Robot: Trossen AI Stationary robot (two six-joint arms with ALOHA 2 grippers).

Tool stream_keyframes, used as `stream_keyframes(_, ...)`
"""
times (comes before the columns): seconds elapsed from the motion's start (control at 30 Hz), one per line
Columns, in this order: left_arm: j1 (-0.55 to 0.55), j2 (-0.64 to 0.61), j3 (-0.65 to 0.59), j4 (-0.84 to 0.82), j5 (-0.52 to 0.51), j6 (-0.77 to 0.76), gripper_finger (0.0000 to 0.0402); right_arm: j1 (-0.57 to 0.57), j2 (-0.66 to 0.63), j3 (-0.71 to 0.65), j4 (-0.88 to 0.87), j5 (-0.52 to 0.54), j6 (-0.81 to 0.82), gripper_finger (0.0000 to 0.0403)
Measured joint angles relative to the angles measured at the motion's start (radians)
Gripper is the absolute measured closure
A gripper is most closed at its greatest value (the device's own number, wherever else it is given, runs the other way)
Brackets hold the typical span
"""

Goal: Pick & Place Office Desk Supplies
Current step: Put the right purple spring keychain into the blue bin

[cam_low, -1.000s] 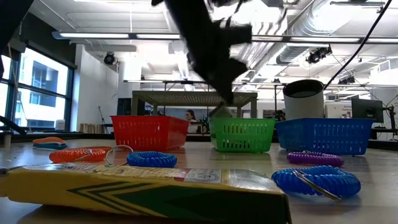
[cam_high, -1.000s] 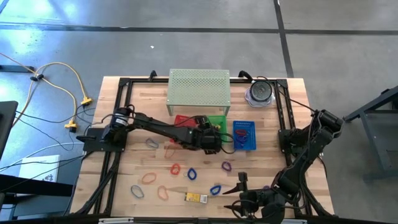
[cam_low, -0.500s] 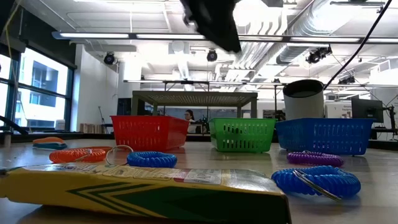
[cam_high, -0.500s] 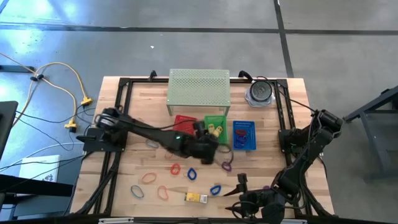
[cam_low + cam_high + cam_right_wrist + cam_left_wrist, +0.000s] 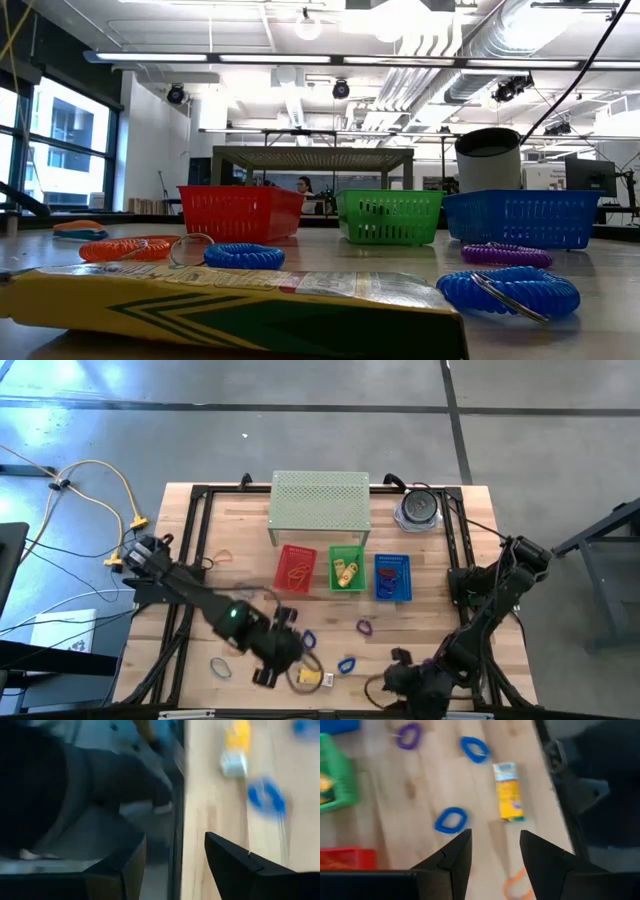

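Left gripper (image 5: 491, 852) hangs over the front-centre of the table (image 5: 200, 580), jaws parted with nothing between them; right gripper (image 5: 175, 852) is moving above the table near the front edge, also parted and empty. Nearest target looks like the yellow box (image 5: 508, 790), lying flat just ahead of the left fingers, with a blue loop (image 5: 451, 819) close beside and an orange loop (image 5: 515, 882) nearer still. Risks: a descent off-line could snag a loop with the box, or nudge the box toward the front edge; a flat box may slip from a narrow pinch. More loops lie scattered; red (image 5: 295, 566), green (image 5: 348, 568) and blue (image 5: 393, 576) baskets already hold items. Box print unreadable, no brand legible
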Motion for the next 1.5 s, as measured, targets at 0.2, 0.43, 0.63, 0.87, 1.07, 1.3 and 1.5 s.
stream_keyframes(0.2, -0.071, 0.017, -0.005, -0.021, -0.086, -0.020, 0.0243, -0.006, 0.000, 0.000, -0.263, -0.212, 0.464, 0.0228)
stream_keyframes(0.43, -0.116, 0.039, -0.016, -0.045, -0.111, -0.070, 0.0243, 0.013, 0.000, 0.000, -0.550, -0.288, 0.747, 0.0255)
stream_keyframes(0.63, -0.124, 0.040, -0.052, -0.054, -0.107, -0.064, 0.0243, 0.035, 0.001, 0.000, -0.605, -0.285, 0.872, 0.0258)
stream_keyframes(0.87, -0.123, 0.040, -0.085, -0.051, -0.101, -0.060, 0.0243, 0.041, 0.003, -0.066, -0.616, -0.312, 0.946, 0.0220)
stream_keyframes(1.07, -0.123, 0.040, -0.098, -0.047, -0.100, -0.059, 0.0243, 0.042, 0.004, -0.166, -0.549, -0.383, 0.947, 0.0170)
stream_keyframes(1.3, -0.121, 0.040, -0.098, -0.034, -0.101, -0.068, 0.0243, 0.042, 0.004, -0.251, -0.469, -0.364, 0.925, 0.0157)
stream_keyframes(1.5, -0.121, 0.040, -0.106, 0.044, -0.112, -0.072, 0.0243, 0.042, 0.004, -0.300, -0.417, -0.355, 0.922, 0.0157)
